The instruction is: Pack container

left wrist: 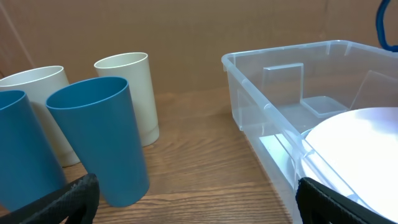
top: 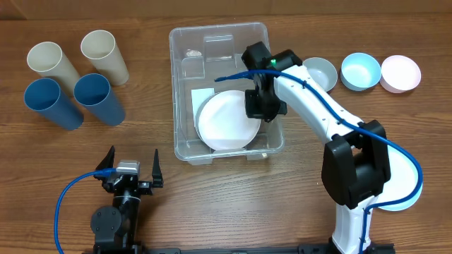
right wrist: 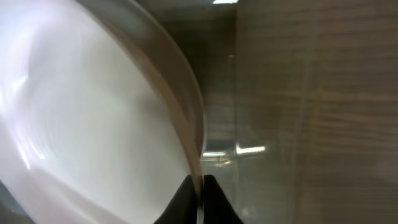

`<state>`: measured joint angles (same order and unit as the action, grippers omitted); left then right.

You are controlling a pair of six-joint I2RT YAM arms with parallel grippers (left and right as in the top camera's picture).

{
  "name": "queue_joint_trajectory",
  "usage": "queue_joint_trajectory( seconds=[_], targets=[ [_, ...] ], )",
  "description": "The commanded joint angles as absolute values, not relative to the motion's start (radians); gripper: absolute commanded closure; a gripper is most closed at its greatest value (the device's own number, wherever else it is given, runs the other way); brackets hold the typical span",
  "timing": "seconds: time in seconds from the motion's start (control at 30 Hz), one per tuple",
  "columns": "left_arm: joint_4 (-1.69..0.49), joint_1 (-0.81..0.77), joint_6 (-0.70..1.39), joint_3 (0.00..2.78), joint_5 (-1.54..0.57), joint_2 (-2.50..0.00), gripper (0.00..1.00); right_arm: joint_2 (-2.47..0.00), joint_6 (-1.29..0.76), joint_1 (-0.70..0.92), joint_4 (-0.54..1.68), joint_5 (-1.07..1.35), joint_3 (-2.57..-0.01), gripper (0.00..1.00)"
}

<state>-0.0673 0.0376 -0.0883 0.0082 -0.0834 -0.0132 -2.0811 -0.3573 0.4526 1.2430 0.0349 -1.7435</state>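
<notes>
The clear plastic container (top: pixel 185 85) stands in the middle of the table and also shows in the left wrist view (left wrist: pixel 261 106). A white plate (top: pixel 224 121) lies tilted inside it, toward its front. My right gripper (top: pixel 258 106) reaches into the container and is shut on the plate's rim (right wrist: pixel 198 186); the plate (right wrist: pixel 81 118) fills the left of the right wrist view. My left gripper (top: pixel 131 169) is open and empty near the table's front left, in front of the cups.
Two cream cups (top: pixel 51 62) (top: pixel 103 53) and two blue cups (top: pixel 51 103) (top: pixel 97 99) stand at the left. Three bowls, grey (top: pixel 322 72), light blue (top: pixel 361 71) and pink (top: pixel 400 73), sit at the right. Another white plate (top: pixel 402 176) lies under the right arm.
</notes>
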Motion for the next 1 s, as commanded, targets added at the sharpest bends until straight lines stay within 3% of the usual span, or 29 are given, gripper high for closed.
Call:
queue_joint_trajectory(
  seconds=[0.0,0.13,0.3,0.57,0.67,0.8,0.97],
  targets=[
    [-0.068,0.046,-0.090,0.005,-0.097,-0.006,0.00,-2.079,-0.319,0.453,1.243,0.062,-1.720,0.72],
    [-0.068,0.046,-0.090,0.005,-0.097,-0.006,0.00,-2.078,-0.246,0.453,1.243,0.068,-1.722,0.60],
    [-0.068,0.046,-0.090,0.005,-0.097,-0.006,0.00,-2.077,-0.215,0.456,1.282,0.073,-1.768,0.59],
    [-0.068,0.046,-0.090,0.005,-0.097,-0.006,0.00,-2.058,-0.237,0.463,1.621,0.070,-2.339,0.60],
    [-0.068,0.046,-0.090,0.005,-0.097,-0.006,0.00,-2.054,-0.285,0.429,1.694,-0.001,-2.449,0.52],
    [-0.068,0.046,-0.090,0.005,-0.097,-0.006,0.00,-2.040,-0.334,0.323,1.694,0.000,-2.390,0.57],
    [-0.068,0.046,-0.090,0.005,-0.097,-0.006,0.00,-2.041,-0.337,0.225,1.639,-0.037,-2.072,0.64]
  ],
)
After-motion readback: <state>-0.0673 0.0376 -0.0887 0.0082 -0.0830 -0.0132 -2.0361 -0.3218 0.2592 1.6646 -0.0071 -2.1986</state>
